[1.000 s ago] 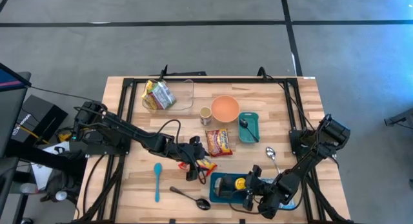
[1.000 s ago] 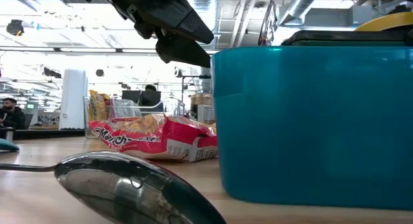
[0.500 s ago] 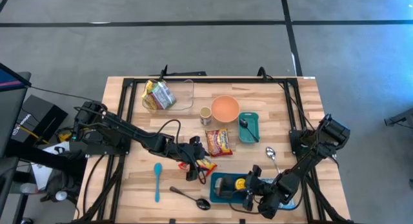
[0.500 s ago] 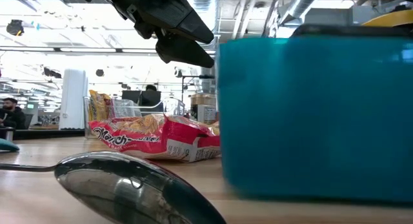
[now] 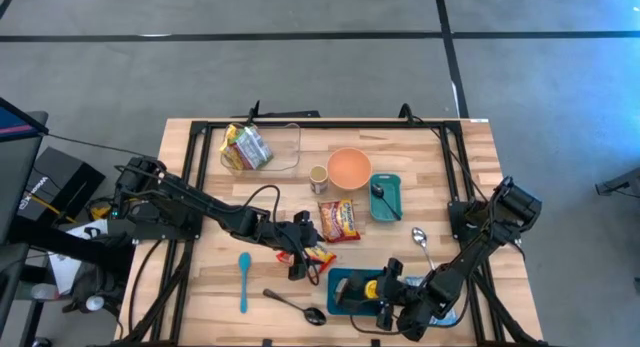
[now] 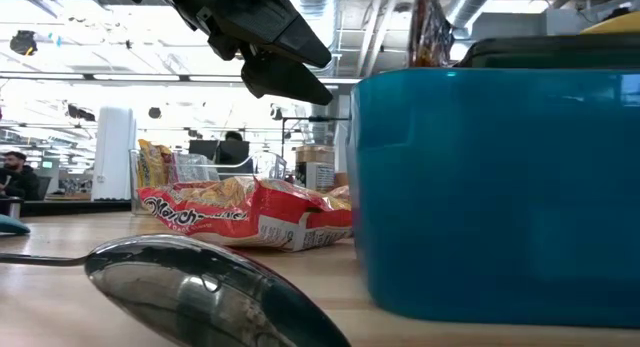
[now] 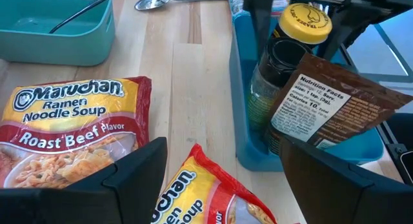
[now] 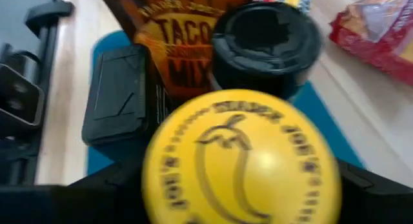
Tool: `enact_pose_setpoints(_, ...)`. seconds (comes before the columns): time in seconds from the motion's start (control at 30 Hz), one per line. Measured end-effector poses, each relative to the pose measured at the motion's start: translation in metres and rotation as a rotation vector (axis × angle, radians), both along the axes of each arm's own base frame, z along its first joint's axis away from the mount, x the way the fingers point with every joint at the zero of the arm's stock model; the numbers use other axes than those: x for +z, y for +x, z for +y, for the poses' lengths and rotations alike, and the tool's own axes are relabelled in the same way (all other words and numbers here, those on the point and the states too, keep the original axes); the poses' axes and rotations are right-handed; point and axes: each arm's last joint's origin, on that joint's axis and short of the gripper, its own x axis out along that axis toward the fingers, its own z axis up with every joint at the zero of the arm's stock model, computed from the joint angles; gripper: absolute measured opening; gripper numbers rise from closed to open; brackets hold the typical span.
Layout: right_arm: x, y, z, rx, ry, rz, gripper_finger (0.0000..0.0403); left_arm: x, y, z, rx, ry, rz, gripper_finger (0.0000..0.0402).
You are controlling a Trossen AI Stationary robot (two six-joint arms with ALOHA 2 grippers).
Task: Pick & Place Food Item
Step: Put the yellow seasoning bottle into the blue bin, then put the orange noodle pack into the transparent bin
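The blue bin (image 6: 500,187) has moved. In the low view its near wall stands further to the side than a second ago, and a dark packet top now shows above its rim. From above, the right tool (image 5: 379,290) has hardly shifted. I think the right arm pushed or dragged the bin while it worked inside it.

The task's thing here seems to be the jar with the yellow lid (image 7: 307,20). It stands upright inside the bin, just beside a black-lidded jar and the brown taco mix packet (image 7: 329,108). The right tool is directly at the yellow lid, but the wrist view is so close and soft that I cannot tell if it grips the jar or has let it go. If it has let go, this placement is probably finished and the arm only needs to lift away without tipping the jar.

The left tool (image 5: 298,255) hangs well above the small ramen packet (image 5: 320,255), its fingers wide apart on either side and not pressing it. It has not changed during this second. A second ramen packet (image 5: 339,220) lies near, untouched.
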Motion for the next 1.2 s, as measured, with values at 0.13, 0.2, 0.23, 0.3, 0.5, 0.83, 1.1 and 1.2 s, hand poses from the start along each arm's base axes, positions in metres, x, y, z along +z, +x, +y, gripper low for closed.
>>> enact_pose_setpoints(0.13, 0.006, 0.001, -0.003, -0.008, -0.005, 0.009, 0.0286, 0.0, 0.0, 0.0, 0.0, 0.0, 0.0, 0.0294)
enact_pose_setpoints(0.2, 0.01, 0.0, -0.003, -0.004, 0.008, 0.01, 0.0286, 0.0, 0.0, 0.0, 0.0, 0.0, 0.0, 0.0294)
enact_pose_setpoints(0.23, 0.012, 0.0, -0.004, -0.004, 0.007, 0.011, 0.0286, 0.0, 0.0, 0.0, 0.0, 0.0, 0.0, 0.0294)
enact_pose_setpoints(0.3, 0.016, -0.001, -0.005, -0.003, 0.011, 0.009, 0.0286, 0.0, 0.0, 0.0, 0.0, 0.0, 0.0, 0.0294)
enact_pose_setpoints(0.5, 0.033, -0.005, -0.01, -0.003, 0.031, -0.008, 0.0286, 0.0, 0.0, 0.0, 0.0, 0.0, 0.0, 0.0294)
enact_pose_setpoints(0.83, 0.061, -0.012, -0.017, 0.004, 0.082, -0.056, 0.0286, 0.0, 0.0, 0.0, 0.0, 0.001, 0.0, 0.0294)
enact_pose_setpoints(1.1, 0.081, -0.017, -0.022, 0.009, 0.125, -0.094, 0.0286, 0.0, 0.0, 0.0, 0.0, 0.0, 0.0, 0.0294)
enact_pose_setpoints(1.2, 0.086, -0.02, -0.026, 0.008, 0.127, -0.095, 0.0286, 0.003, -0.002, 0.001, 0.0, 0.0, 0.005, 0.0294)
